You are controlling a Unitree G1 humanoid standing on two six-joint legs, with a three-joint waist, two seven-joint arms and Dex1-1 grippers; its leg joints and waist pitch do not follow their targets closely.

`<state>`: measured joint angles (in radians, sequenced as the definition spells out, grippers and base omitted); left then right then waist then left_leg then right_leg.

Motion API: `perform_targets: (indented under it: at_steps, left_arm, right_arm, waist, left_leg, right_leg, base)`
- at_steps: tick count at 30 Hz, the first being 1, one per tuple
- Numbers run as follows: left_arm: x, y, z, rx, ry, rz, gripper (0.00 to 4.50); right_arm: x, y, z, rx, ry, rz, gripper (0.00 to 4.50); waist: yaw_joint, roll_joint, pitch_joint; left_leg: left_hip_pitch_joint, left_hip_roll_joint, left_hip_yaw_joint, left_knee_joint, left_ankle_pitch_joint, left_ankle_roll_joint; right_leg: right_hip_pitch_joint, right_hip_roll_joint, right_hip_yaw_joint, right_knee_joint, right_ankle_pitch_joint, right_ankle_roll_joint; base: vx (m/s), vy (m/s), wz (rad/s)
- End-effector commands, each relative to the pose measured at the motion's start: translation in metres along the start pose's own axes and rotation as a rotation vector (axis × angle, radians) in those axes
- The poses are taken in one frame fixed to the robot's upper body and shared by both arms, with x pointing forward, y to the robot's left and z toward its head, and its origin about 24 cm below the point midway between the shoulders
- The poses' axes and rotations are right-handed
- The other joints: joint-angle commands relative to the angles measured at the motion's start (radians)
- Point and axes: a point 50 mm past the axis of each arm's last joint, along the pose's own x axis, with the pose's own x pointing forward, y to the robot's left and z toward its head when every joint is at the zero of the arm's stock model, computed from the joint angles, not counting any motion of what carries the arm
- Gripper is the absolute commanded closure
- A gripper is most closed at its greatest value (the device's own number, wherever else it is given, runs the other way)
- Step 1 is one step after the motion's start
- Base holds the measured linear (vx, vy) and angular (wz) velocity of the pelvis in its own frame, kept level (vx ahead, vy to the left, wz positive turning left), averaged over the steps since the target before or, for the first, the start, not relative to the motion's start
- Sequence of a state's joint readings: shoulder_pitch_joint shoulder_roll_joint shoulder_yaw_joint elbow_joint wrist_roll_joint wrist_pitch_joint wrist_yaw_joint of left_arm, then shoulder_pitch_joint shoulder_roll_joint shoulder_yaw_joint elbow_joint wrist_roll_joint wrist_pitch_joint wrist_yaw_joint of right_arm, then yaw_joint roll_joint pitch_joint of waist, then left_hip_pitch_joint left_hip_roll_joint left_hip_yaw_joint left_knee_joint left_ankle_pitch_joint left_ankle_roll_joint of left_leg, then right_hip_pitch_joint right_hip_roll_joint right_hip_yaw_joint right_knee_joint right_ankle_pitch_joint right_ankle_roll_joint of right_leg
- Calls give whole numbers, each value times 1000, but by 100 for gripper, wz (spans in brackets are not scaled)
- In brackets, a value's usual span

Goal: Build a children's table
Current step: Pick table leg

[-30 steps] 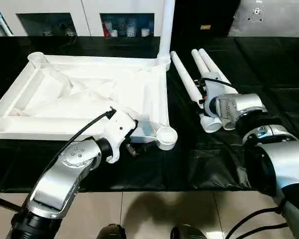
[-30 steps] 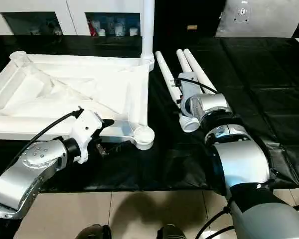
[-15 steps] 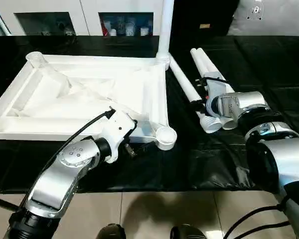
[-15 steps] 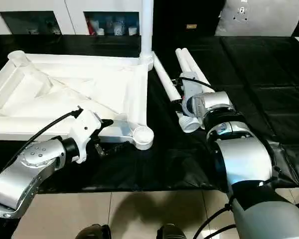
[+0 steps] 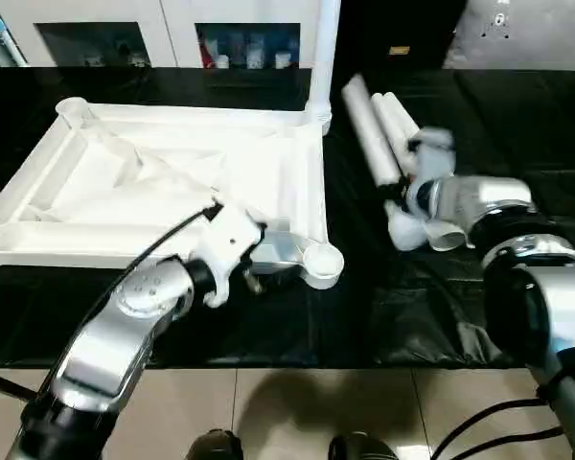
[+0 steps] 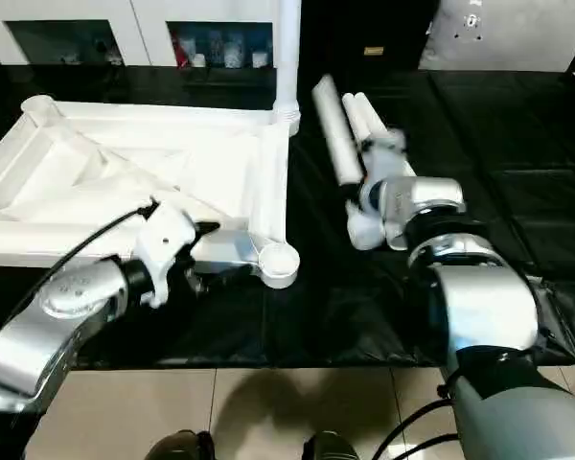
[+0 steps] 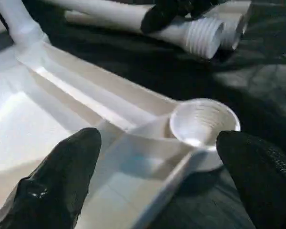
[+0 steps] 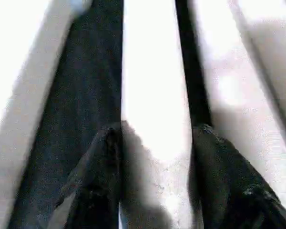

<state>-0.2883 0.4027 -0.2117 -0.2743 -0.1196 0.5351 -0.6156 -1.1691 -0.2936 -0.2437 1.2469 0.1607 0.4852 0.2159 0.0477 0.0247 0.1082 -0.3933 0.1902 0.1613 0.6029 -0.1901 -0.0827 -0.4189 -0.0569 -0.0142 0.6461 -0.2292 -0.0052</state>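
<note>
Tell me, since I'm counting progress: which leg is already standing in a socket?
The upright leg at the tabletop's far right corner; the others lie loose.

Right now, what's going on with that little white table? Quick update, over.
Left gripper open, straddling tabletop by its empty corner socket. Right gripper shut on a loose leg. One leg standing in the far socket. Nothing blocking.

surface: large black-covered work table [image 5: 517, 115] | on it, left half: square white plastic tabletop [image 5: 163, 182], ribbed underside up, one leg upright at its far right corner | right half: loose white tube legs [image 5: 393, 125]
</note>
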Motion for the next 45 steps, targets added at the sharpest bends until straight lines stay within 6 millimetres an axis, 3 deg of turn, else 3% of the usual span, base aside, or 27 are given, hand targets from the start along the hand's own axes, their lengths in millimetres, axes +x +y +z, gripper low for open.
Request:
perform_targets:
  at_steps: [1,5,7,8,9,10,13,14,15,18,23,27,36,39,45]
  left_arm:
    - [1,4,1,9,-5,29,0]
    - [6,13,6,1,-38,95,0]
    - [9,17,9,-33,-63,125,0]
    - [11,21,13,-65,-86,145,0]
    - [12,23,15,-85,-102,155,0]
    - [15,27,22,-129,-149,175,0]
    - [20,33,35,-221,-241,182,0]
    - [24,37,47,-291,-312,170,0]
    - [25,38,51,-305,-335,159,0]
    - [32,41,75,-393,-444,101,0]
    - [39,37,102,-524,-538,-39,0]
    - [43,32,117,-651,-607,-129,0]
    - [49,19,122,-697,-588,-244,0]
    - [45,16,124,-716,-615,-301,0]
    - [33,9,126,-742,-692,-449,47]
  right_arm:
    - [-5,1,19,49,-141,41,266]
    - [-12,4,27,77,-241,137,266]
    - [-19,4,31,119,-309,189,267]
    - [-27,6,34,147,-391,241,267]
    - [-32,7,35,160,-446,276,267]
    - [-42,9,35,192,-532,368,267]
    - [-60,12,26,209,-622,540,267]
    - [-72,13,13,206,-649,669,268]
    - [-75,13,9,216,-651,705,268]
    - [-90,14,-7,260,-642,853,268]
    - [-102,23,-24,251,-594,990,268]
    - [-106,33,-32,221,-553,1049,268]
    - [-111,45,-45,181,-481,1114,268]
    - [-112,47,-49,181,-468,1126,268]
    - [-112,50,-58,201,-430,1162,268]
  waist:
    - [6,3,-91]
    - [14,5,-98]
    - [19,1,-103]
    - [22,1,-106]
    - [24,-1,-102]
    - [28,0,-108]
    - [44,-3,-108]
    - [46,-4,-110]
    - [50,-3,-108]
    - [56,-15,-108]
    - [61,-17,-105]
    - [58,-18,-101]
    - [60,-21,-104]
    - [63,-22,-105]
    - [67,-21,-110]
  left_leg:
    - [11,19,10,-42,36,122]
    - [9,15,8,-36,85,147]
    - [11,17,8,-35,98,149]
    - [14,18,7,-34,97,147]
    - [11,16,9,-37,93,146]
    - [14,20,7,-33,96,144]
    - [14,19,9,-34,77,149]
    - [15,22,6,-35,73,147]
    - [17,20,9,-34,64,148]
    - [13,21,7,-36,57,142]
    - [10,20,5,-37,36,132]
    - [9,17,6,-40,-7,103]
    - [7,18,3,-44,-33,80]
    - [4,15,3,-44,-30,73]
    - [5,16,4,-41,-23,82]
  right_leg:
    - [73,-50,26,-43,275,-347]
    - [79,-44,24,-35,343,-340]
    - [80,-46,25,-33,369,-338]
    - [79,-45,24,-33,364,-339]
    - [80,-44,25,-36,359,-332]
    - [80,-48,26,-31,375,-327]
    - [81,-44,27,-36,364,-319]
    - [78,-47,25,-34,343,-323]
    - [77,-45,26,-38,331,-319]
    - [79,-50,26,-40,273,-319]
    - [75,-56,25,-49,173,-307]
    - [73,-58,25,-63,66,-282]
    - [68,-58,24,-74,-17,-230]
    - [69,-59,24,-73,-20,-226]
    - [67,-56,23,-70,11,-232]
  base:
    - [0,0,0]
    - [0,0,0]
    - [0,0,0]
    - [0,0,0]
    - [0,0,0]
    - [0,0,0]
    - [0,0,0]
    - [0,0,0]
    - [0,0,0]
    - [0,0,0]
    - [0,0,0]
    - [0,0,0]
    - [0,0,0]
    - [0,0,0]
    - [0,0,0]
